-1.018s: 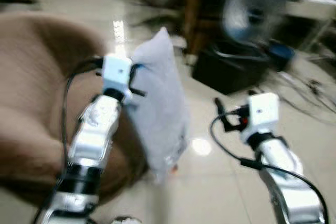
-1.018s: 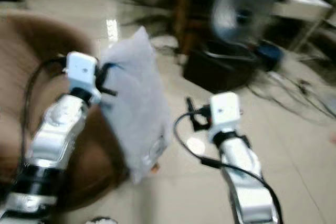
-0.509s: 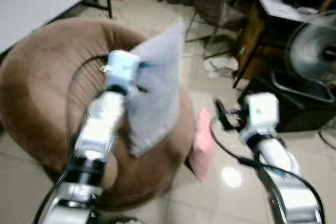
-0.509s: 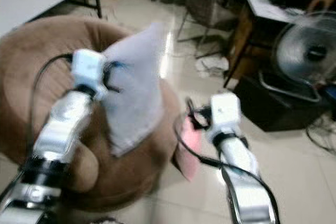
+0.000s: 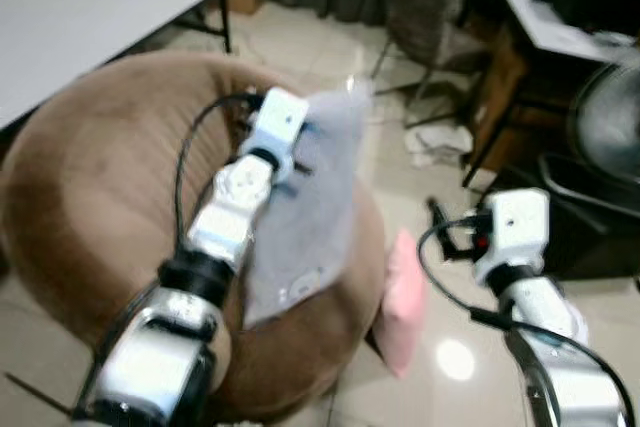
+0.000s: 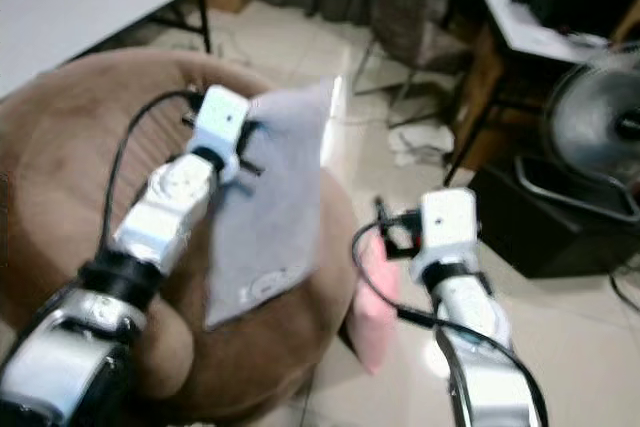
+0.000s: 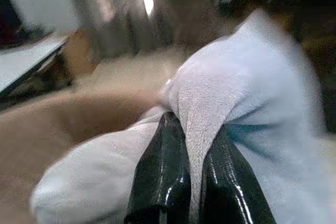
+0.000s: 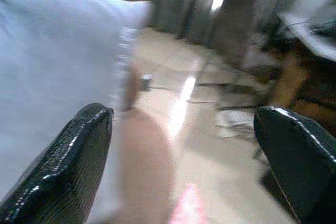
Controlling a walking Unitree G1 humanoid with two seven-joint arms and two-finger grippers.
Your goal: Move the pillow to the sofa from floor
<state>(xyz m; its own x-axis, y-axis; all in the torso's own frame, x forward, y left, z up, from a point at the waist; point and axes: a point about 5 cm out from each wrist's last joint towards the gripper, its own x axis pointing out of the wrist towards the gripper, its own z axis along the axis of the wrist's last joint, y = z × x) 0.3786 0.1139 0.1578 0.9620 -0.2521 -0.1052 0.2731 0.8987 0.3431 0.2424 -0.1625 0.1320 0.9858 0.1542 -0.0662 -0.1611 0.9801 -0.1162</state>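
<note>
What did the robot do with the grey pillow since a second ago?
The left gripper, still shut on the grey pillow, has carried it from above the floor tiles to over the brown sofa; the camera also turned that way. The right gripper stays open and holds nothing. A pink pillow leans beside the sofa.

Two pillows: one grey pillow (image 5: 310,217) at the centre over the sofa, and one pink pillow (image 5: 404,299) at about 4 o'clock, on the floor against the sofa's side. One round brown sofa (image 5: 90,197), at 9 o'clock. One white table (image 5: 90,7) at 10 o'clock. One fan (image 6: 600,137) at 2 o'clock. Two grippers: the left gripper (image 7: 181,174) and the right gripper (image 8: 191,145).
</note>
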